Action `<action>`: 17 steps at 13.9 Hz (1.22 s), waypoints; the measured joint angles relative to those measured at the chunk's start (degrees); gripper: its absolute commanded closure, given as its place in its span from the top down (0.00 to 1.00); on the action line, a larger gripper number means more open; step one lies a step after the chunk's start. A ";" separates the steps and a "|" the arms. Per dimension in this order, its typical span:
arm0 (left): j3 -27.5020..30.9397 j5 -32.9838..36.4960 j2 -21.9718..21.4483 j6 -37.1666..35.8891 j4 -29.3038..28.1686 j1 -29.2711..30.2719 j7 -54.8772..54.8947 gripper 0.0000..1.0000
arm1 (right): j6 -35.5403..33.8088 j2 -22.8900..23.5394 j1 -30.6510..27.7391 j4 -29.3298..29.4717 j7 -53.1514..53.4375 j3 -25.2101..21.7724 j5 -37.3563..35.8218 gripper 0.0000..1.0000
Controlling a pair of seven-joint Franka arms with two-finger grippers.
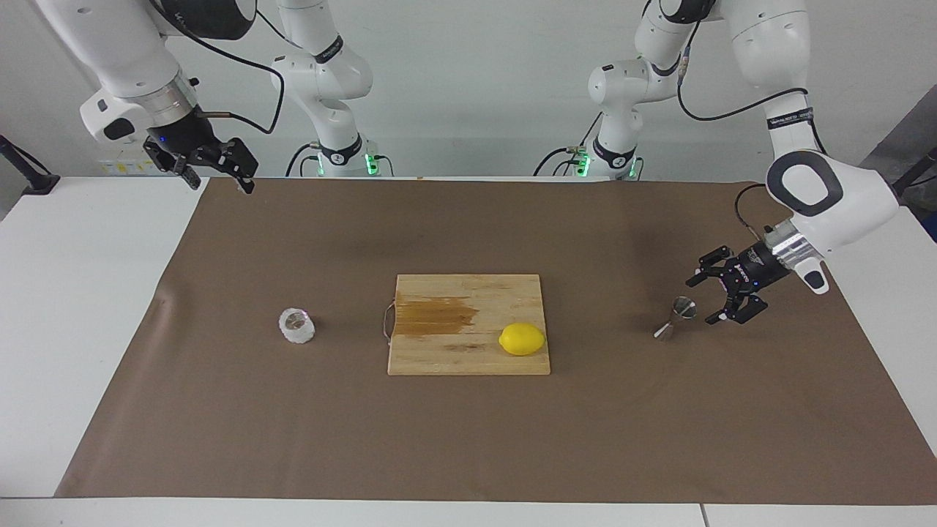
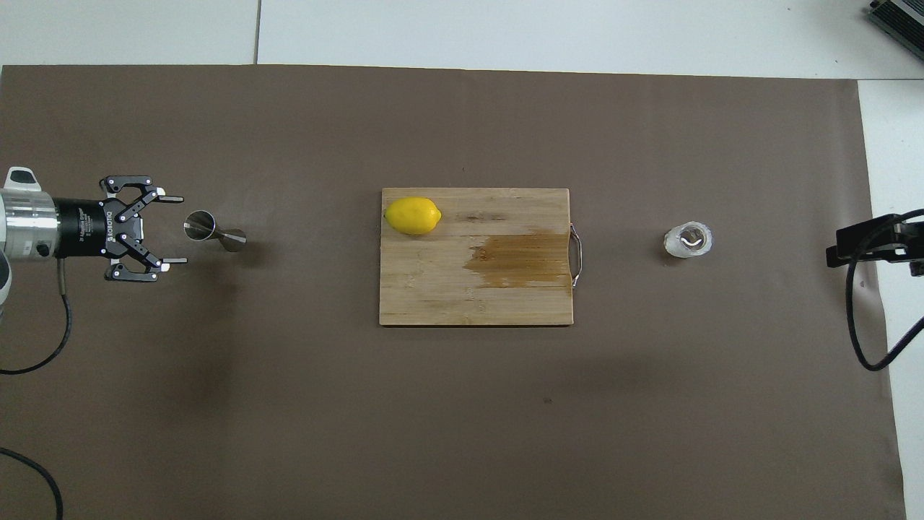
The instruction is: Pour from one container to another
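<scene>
White lettering is printed on the left gripper (image 2: 172, 229) body, too small to be read for certain. Its jaws are spread wide and empty, low beside the steel jigger (image 1: 676, 318), which stands near the table's left-arm edge. The bumpy glass cup (image 1: 297, 326) is placed toward the right-arm edge; its contents cannot be made out. The right gripper (image 1: 219, 174) is raised over the robot-side corner, cut off in the overhead view; its fingers are open. A lemon (image 1: 522, 339) is seen on the stained cutting board (image 1: 468, 293).
</scene>
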 measured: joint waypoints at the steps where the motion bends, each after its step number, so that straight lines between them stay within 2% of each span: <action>1: -0.02 -1.00 0.00 0.89 -0.50 -0.46 -0.02 1.00 | 0.00 0.00 0.00 0.00 0.00 0.00 0.00 1.00; 17: -0.20 -3.62 0.00 3.92 -2.09 -2.57 -0.19 1.00 | 0.00 0.00 0.00 0.00 0.00 0.00 0.00 1.00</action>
